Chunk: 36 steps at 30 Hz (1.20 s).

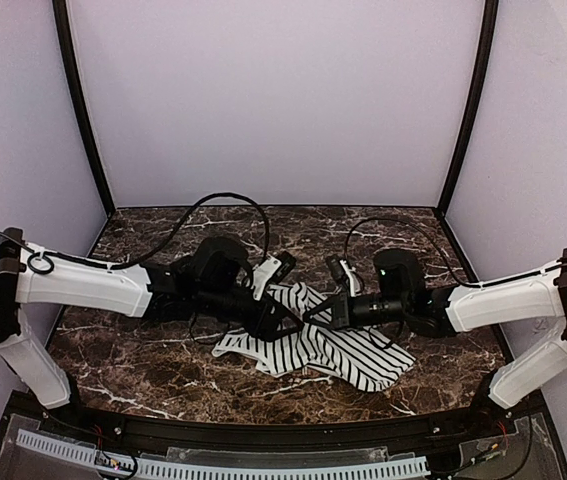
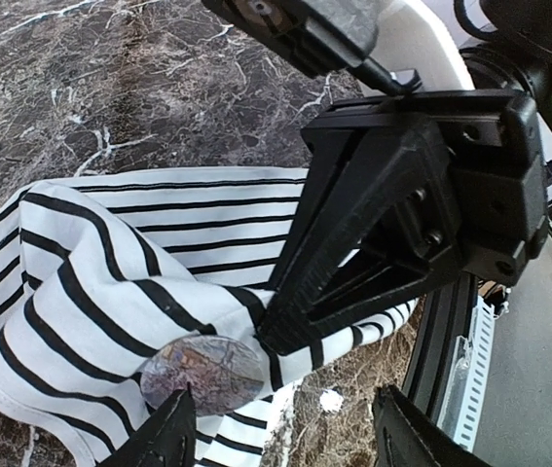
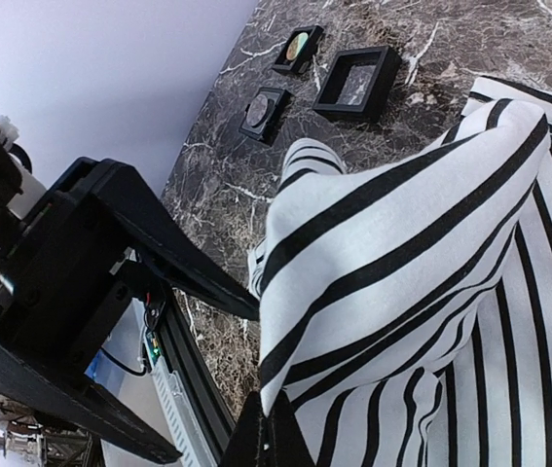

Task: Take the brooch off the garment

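Striped white fabric, heaped on the dark marble table (image 1: 163,360): the garment (image 1: 348,355), pinched into a raised fold by the right gripper (image 3: 271,443), jaws clamped tight on the cloth. On that garment, just below the fold, an iridescent oval brooch (image 2: 202,372). Left gripper (image 2: 285,420) poised over it, fingers apart, one tip just beside the brooch. Three small black boxes (image 3: 358,83) well beyond the garment.

The garment (image 1: 338,352) is white with thin black stripes; the brooch (image 2: 202,372) is mottled grey and mauve; the table (image 1: 153,365) is dark brown marble veined white; the boxes (image 3: 356,81) are black
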{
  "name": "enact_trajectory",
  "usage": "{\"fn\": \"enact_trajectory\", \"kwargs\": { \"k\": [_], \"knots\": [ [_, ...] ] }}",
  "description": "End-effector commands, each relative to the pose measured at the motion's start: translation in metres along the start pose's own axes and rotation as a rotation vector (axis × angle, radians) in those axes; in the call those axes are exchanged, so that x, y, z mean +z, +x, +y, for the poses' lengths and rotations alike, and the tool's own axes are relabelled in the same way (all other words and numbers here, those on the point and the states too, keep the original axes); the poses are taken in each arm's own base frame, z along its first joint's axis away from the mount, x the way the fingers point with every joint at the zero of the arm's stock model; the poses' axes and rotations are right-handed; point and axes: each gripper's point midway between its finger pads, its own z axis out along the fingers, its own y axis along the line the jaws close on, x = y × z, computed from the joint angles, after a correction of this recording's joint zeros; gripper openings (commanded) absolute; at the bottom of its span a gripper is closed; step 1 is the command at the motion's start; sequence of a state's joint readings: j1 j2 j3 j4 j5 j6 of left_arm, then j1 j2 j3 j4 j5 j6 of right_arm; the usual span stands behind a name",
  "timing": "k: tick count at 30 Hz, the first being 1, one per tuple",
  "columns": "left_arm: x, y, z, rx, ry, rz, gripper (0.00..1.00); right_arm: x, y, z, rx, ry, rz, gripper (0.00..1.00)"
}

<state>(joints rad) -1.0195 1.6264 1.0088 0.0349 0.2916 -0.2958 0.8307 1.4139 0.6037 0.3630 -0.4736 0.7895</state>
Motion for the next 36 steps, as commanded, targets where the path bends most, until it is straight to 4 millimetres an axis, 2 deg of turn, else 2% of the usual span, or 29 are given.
{"fn": "enact_trajectory", "kwargs": {
  "k": [1, 9, 20, 25, 30, 36],
  "knots": [
    [0.009, 0.000, 0.003, 0.018, -0.023, 0.020, 0.63, -0.004, -0.011, 0.018, -0.023, -0.075, -0.028, 0.00],
    [0.013, 0.004, 0.012, 0.027, -0.067, 0.042, 0.55, -0.006, -0.010, 0.022, -0.024, -0.088, -0.026, 0.00],
    [0.010, 0.009, 0.022, 0.027, -0.129, 0.059, 0.28, -0.005, -0.009, 0.019, -0.019, -0.080, -0.023, 0.00],
    [0.004, 0.008, 0.031, 0.029, -0.190, 0.051, 0.20, -0.004, -0.009, 0.018, -0.018, -0.072, -0.022, 0.00],
    [-0.003, 0.002, 0.035, 0.035, -0.228, 0.027, 0.19, -0.003, -0.008, 0.016, -0.012, -0.068, -0.018, 0.00],
    [-0.002, 0.000, 0.034, 0.037, -0.223, 0.019, 0.19, 0.000, -0.007, 0.014, -0.009, -0.065, -0.012, 0.00]
  ]
}}
